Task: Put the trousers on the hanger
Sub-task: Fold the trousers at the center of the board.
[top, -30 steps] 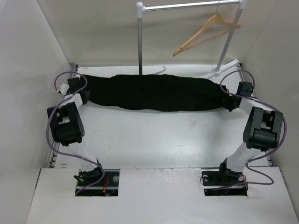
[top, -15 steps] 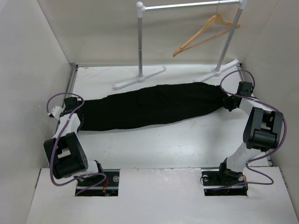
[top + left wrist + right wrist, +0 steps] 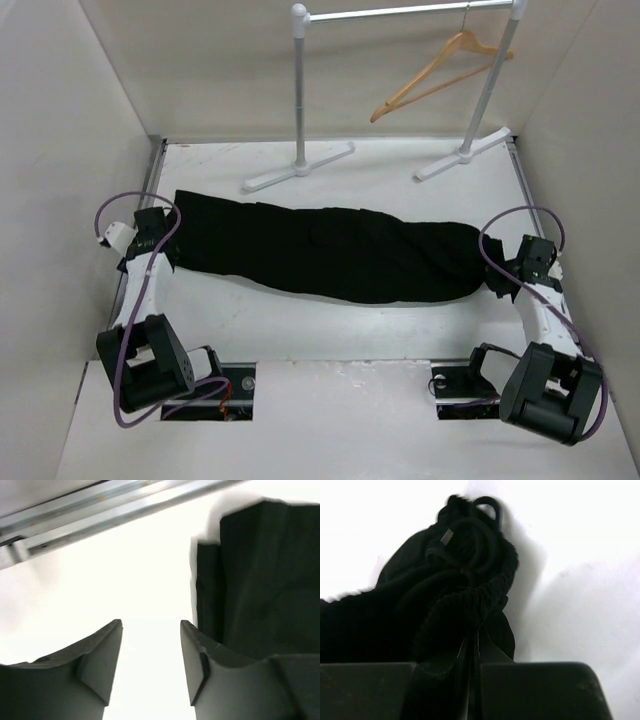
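— Looking from above, I see the trousers [image 3: 330,255] flat on the table [image 3: 350,330], stretched between both grippers. The hanger [image 3: 440,68] hangs on the rail [image 3: 400,12], well beyond them.
— And the wrist views?
— The left gripper [image 3: 150,625] has its fingers [image 3: 200,655] apart, only table between them, cloth just beside one. The right gripper [image 3: 472,652] is pinched together on the gathered waistband, and the drawstring [image 3: 485,505] loops beyond its tips.

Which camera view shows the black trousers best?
The top external view: the trousers lie stretched full length across the table. The left wrist view catches only one folded end beside the open left claw; the right wrist view shows just the bunched drawstring waistband pinched in the right claw.
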Motion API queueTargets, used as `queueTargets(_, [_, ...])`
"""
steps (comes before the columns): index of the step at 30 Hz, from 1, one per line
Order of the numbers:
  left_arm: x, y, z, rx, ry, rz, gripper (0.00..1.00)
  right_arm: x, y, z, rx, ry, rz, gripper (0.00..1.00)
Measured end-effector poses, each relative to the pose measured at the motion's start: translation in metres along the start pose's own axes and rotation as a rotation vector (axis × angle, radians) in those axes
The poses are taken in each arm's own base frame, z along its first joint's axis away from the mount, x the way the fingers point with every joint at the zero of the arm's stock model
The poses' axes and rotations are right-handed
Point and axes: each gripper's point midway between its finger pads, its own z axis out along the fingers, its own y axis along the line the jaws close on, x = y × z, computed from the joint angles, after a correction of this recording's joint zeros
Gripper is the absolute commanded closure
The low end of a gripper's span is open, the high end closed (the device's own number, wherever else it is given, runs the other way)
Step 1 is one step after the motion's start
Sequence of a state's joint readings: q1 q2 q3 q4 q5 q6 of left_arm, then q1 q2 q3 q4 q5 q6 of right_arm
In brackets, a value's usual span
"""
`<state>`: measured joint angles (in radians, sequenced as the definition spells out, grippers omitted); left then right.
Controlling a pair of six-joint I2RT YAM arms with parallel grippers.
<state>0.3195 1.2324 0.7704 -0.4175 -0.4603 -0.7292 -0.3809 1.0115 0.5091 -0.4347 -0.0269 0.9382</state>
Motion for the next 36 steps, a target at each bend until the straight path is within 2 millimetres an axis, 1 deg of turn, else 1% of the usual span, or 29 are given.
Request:
queueTargets(1, [-0.004,-0.008,-0.008,0.029,-0.013,0.006,0.5,-0.001,0.002,0.002,0.002,0.0,-0.002,0.88])
queueTargets(4, [-0.021,-0.031,-0.034,0.13,-0.071,-0.003,0.51,-0.004,0.004,0.002,-0.005,-0.011,-0.003,0.86])
queueTargets(6, [-0.033,-0.037,-0.048,0.173,-0.106,-0.026,0.52,-0.005,0.005,0.001,-0.009,-0.018,-0.003,0.86])
queueTargets(8, [-0.038,-0.036,-0.051,0.177,-0.12,-0.035,0.54,-0.007,0.002,0.002,0.002,-0.018,0.002,0.85])
queueTargets(9, [-0.037,-0.035,-0.049,0.167,-0.118,-0.034,0.55,-0.008,0.0,0.004,0.011,-0.017,0.008,0.84])
queueTargets(10, [-0.035,-0.032,-0.046,0.149,-0.109,-0.028,0.55,-0.009,-0.002,0.005,0.023,-0.014,0.015,0.81])
queueTargets(11, [-0.03,-0.029,-0.04,0.127,-0.094,-0.024,0.55,-0.01,-0.004,0.007,0.032,-0.011,0.02,0.76])
queueTargets(13, [-0.02,-0.021,-0.031,0.082,-0.057,-0.021,0.55,-0.013,-0.003,0.009,0.044,-0.007,0.029,0.56])
queueTargets(14, [-0.015,-0.016,-0.027,0.06,-0.041,-0.021,0.55,-0.014,-0.001,0.009,0.046,-0.006,0.028,0.49])
queueTargets(16, [-0.009,-0.011,-0.027,0.042,-0.024,-0.019,0.59,-0.018,0.005,0.006,0.037,-0.013,0.026,0.38])
queueTargets(17, [-0.01,-0.014,-0.029,0.051,-0.028,-0.019,0.62,-0.021,0.009,0.003,0.026,-0.021,0.023,0.35])
queueTargets(18, [-0.009,-0.02,-0.033,0.068,-0.031,-0.011,0.64,-0.024,0.013,-0.001,0.011,-0.032,0.02,0.31])
queueTargets(19, [-0.008,-0.03,-0.039,0.099,-0.035,0.002,0.65,-0.027,0.018,-0.006,-0.006,-0.044,0.017,0.29])
queueTargets(21, [-0.003,-0.059,-0.052,0.185,-0.041,0.034,0.66,-0.033,0.027,-0.016,-0.039,-0.07,0.001,0.25])
queueTargets(23, [0.005,-0.093,-0.059,0.271,-0.032,0.054,0.66,-0.036,0.035,-0.027,-0.07,-0.094,-0.015,0.23])
queueTargets(24, [0.013,-0.108,-0.058,0.305,-0.016,0.061,0.67,-0.036,0.037,-0.031,-0.084,-0.102,-0.023,0.22])
queueTargets(25, [0.022,-0.119,-0.052,0.32,0.003,0.064,0.68,-0.036,0.038,-0.035,-0.091,-0.107,-0.029,0.22])
queueTargets(26, [0.032,-0.125,-0.044,0.316,0.031,0.065,0.69,-0.035,0.037,-0.037,-0.093,-0.107,-0.036,0.21])
queueTargets(27, [0.04,-0.126,-0.034,0.301,0.054,0.061,0.7,-0.034,0.036,-0.039,-0.089,-0.107,-0.039,0.21])
queueTargets(28, [0.049,-0.123,-0.021,0.275,0.081,0.054,0.71,-0.033,0.034,-0.04,-0.085,-0.105,-0.042,0.21])
queueTargets(29, [0.056,-0.114,-0.008,0.238,0.104,0.044,0.71,-0.032,0.032,-0.041,-0.079,-0.105,-0.044,0.2])
queueTargets(30, [0.062,-0.101,0.005,0.194,0.124,0.032,0.71,-0.032,0.03,-0.042,-0.077,-0.106,-0.046,0.19])
queueTargets(32, [0.07,-0.066,0.025,0.098,0.16,-0.006,0.71,-0.029,0.025,-0.042,-0.068,-0.104,-0.045,0.18])
queueTargets(33, [0.073,-0.05,0.032,0.057,0.169,-0.024,0.71,-0.028,0.023,-0.041,-0.063,-0.101,-0.044,0.17])
queueTargets(35, [0.06,-0.037,0.034,0.041,0.146,-0.096,0.71,-0.024,0.015,-0.035,-0.039,-0.086,-0.043,0.15])
queueTargets(36, [0.06,-0.029,0.034,0.03,0.144,-0.109,0.71,-0.021,0.01,-0.03,-0.02,-0.072,-0.043,0.15])
